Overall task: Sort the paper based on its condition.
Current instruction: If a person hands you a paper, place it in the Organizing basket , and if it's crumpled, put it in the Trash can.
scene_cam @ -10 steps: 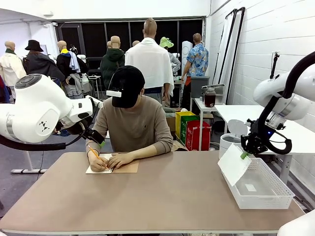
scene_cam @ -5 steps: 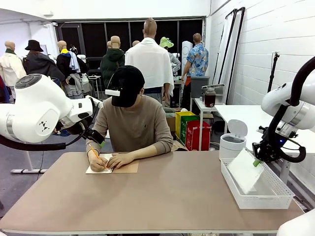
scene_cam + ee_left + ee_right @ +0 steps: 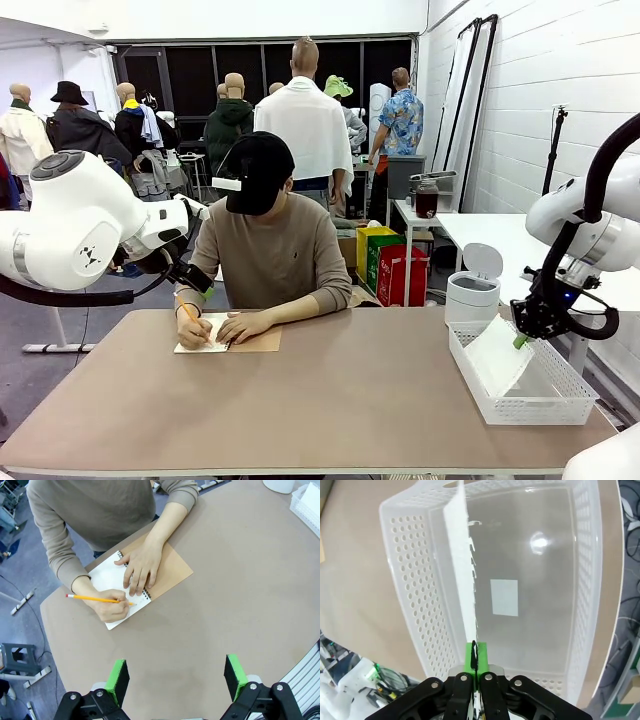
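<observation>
Right gripper clamped on paper, sheet hanging inside basket, near its wall. Risk: on release, sheet props on wall and tips over rim. Left gripper apart, empty.

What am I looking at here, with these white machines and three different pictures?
The white machines are two robot arms, each ending in a two-finger gripper with green pads. The wide picture is taken from between the arms and looks across the table at a person, who is writing in a notebook with a pencil. The other two pictures come from cameras on the arms' wrists, looking along the fingers. The left gripper is open and holds nothing, above the table. The right gripper is shut on a sheet of paper, which reaches down into a white basket at the table's right end.
</observation>
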You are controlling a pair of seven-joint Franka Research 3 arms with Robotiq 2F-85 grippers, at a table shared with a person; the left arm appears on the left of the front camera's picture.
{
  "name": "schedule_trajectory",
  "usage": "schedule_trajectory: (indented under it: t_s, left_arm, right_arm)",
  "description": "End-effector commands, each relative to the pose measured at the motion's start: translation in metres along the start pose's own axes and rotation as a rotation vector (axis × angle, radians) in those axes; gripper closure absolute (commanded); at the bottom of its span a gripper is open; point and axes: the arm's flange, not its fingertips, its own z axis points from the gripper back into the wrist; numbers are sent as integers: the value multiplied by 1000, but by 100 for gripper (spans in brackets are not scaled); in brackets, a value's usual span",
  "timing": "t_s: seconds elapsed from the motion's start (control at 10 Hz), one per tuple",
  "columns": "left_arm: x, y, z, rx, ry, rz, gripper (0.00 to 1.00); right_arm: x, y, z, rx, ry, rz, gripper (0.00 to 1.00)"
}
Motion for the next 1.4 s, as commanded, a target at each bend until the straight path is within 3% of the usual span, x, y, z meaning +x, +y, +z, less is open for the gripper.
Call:
schedule_trajectory:
  t_s: [0.0,0.2,0.3,0.7,0.8,1.3]
  left_arm:
    - [-1,1,0,-2,0,3,0]
    - [-1,1,0,-2,0,3,0]
    - [-1,1,0,-2,0,3,0]
    - [-1,1,0,-2,0,3,0]
    - [-1,1,0,-2,0,3,0]
    - [-1,1,0,-2,0,3,0]
  right_arm:
    - [-2,1,-5,-89,4,-41,100]
    - [-4,5,-3,-128,8,-53,100]
    - [-5,8,-1,-124,26,-67,88]
    - [-10,19,-3,-156,111,-143,11]
    - [-11,22,-2,-166,114,-150,0]
    - [-12,32,9,-214,118,-172,0]
